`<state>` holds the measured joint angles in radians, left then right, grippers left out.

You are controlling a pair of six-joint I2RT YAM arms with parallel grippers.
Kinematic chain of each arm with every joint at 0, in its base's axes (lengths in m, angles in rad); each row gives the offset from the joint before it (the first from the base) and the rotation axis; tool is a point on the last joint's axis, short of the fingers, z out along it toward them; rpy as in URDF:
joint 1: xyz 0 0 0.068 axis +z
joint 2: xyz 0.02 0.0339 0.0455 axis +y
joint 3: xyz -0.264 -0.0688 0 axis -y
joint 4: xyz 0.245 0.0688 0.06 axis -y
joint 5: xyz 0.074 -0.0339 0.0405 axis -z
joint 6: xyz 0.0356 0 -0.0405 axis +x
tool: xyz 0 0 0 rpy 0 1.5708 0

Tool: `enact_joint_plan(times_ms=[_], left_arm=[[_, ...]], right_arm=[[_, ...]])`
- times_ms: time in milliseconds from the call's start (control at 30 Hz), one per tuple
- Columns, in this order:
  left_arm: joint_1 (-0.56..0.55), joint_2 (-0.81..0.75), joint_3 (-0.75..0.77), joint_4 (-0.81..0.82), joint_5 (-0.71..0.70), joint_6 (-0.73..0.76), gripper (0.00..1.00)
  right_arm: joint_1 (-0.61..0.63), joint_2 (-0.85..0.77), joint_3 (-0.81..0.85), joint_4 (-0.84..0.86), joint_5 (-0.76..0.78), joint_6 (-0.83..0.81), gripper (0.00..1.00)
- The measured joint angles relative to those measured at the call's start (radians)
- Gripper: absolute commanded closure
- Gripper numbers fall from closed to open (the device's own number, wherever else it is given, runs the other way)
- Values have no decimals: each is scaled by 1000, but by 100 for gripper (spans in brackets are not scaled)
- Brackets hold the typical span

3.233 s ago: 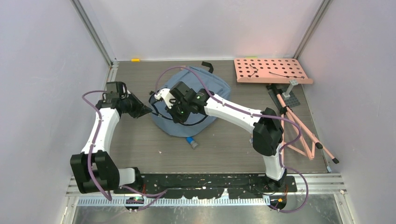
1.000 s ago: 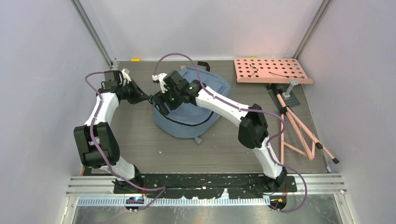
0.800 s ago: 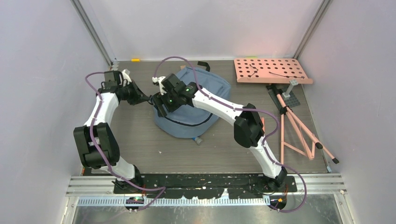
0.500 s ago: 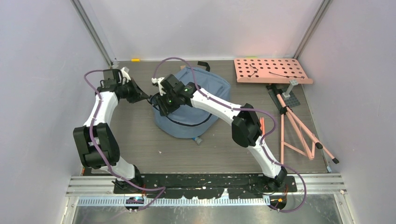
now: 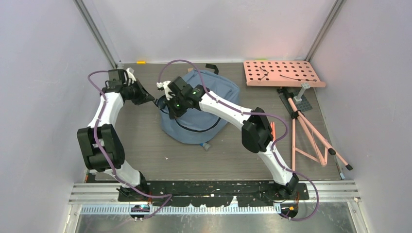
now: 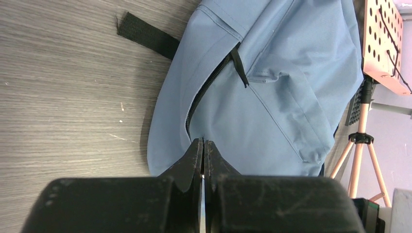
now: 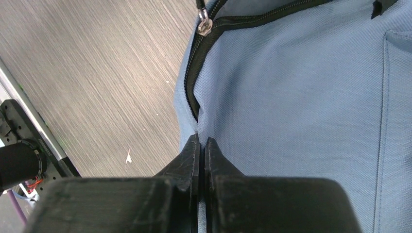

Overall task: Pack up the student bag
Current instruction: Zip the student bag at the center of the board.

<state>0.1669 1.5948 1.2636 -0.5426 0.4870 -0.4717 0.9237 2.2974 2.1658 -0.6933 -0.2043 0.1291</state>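
Student bag [image 5: 214,94]: lay at far centre of table [image 5: 145,141] | left gripper [image 6: 203,145]: fully closed, tips pinching the bag's zipper [image 6: 209,85] pull | right gripper [image 7: 199,141]: closed on fabric beside that zipper

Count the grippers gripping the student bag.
2. The left gripper pinches the student bag at its left edge, by the zipper pull; the right gripper pinches the fabric close by, beside a zipper end.

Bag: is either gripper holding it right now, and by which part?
Both seem to. The left gripper is shut on the zipper pull of the bag and the right gripper on a pinch of its fabric, right at the end of a zipper.
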Motion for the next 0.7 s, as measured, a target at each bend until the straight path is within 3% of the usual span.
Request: enact_joint_plan(times_ms=[700], left_arm=[[-64, 66, 143, -133, -116, 35, 100]], right_arm=[[-3, -111, -32, -89, -14, -169, 99]])
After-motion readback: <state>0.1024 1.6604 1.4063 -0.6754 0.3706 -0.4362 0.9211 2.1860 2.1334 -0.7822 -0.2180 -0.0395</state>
